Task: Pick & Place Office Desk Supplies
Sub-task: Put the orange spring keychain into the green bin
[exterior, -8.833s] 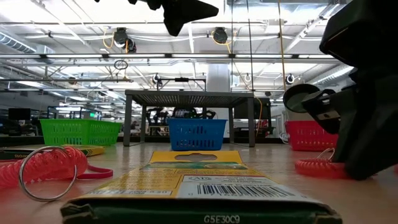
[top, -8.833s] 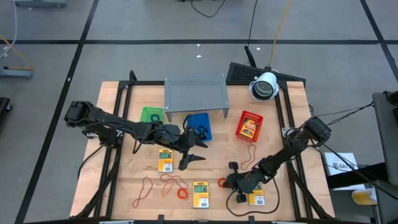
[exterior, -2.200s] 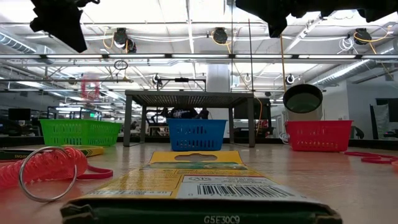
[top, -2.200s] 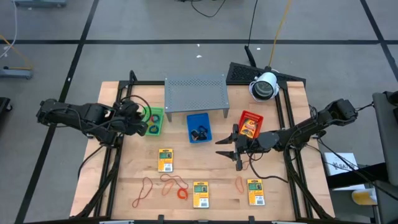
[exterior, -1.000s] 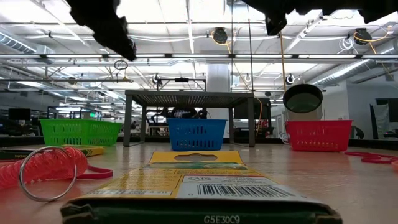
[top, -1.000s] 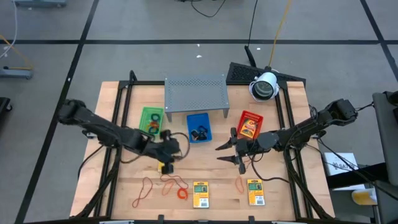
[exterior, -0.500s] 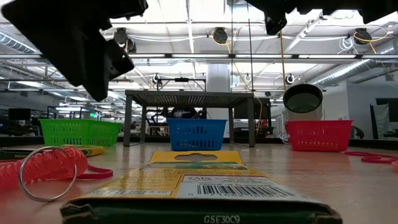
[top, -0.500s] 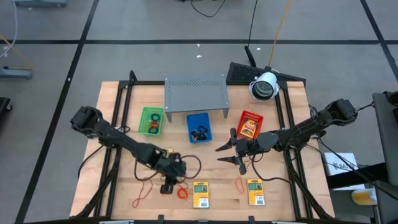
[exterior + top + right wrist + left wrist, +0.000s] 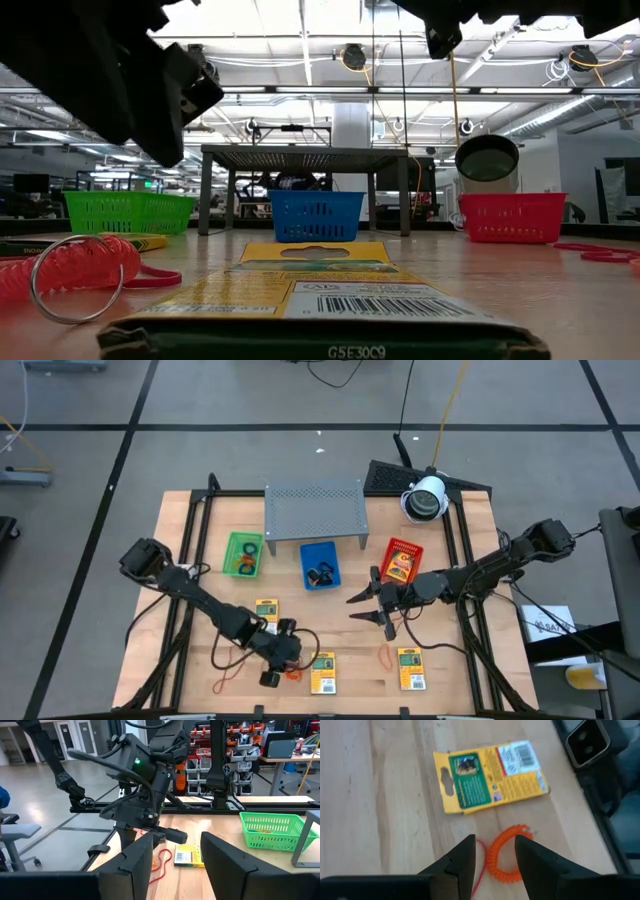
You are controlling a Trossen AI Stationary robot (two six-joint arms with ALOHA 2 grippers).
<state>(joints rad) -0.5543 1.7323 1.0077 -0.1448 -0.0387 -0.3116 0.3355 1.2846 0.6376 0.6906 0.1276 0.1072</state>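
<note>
- The left end effector [image 9: 492, 857], fingers parted and empty, hangs over the orange coil [image 9: 507, 855] just beside a yellow packet [image 9: 490, 775]; closing off-centre might snag the red band.
- The right end effector [image 9: 372, 607], open, waits near the red tray [image 9: 401, 563].
- The left wrist view shows the coil; from overhead it is, I think, partly hidden.

Two dark jointed arms [image 9: 200, 598] — black cables trailing; two-finger grippers [image 9: 268, 678].

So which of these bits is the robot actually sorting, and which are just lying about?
Being sorted:
- packets
- rubber bands
- orange coil

Just there:
- green tray
- blue tray
- red tray
- shelf
</note>
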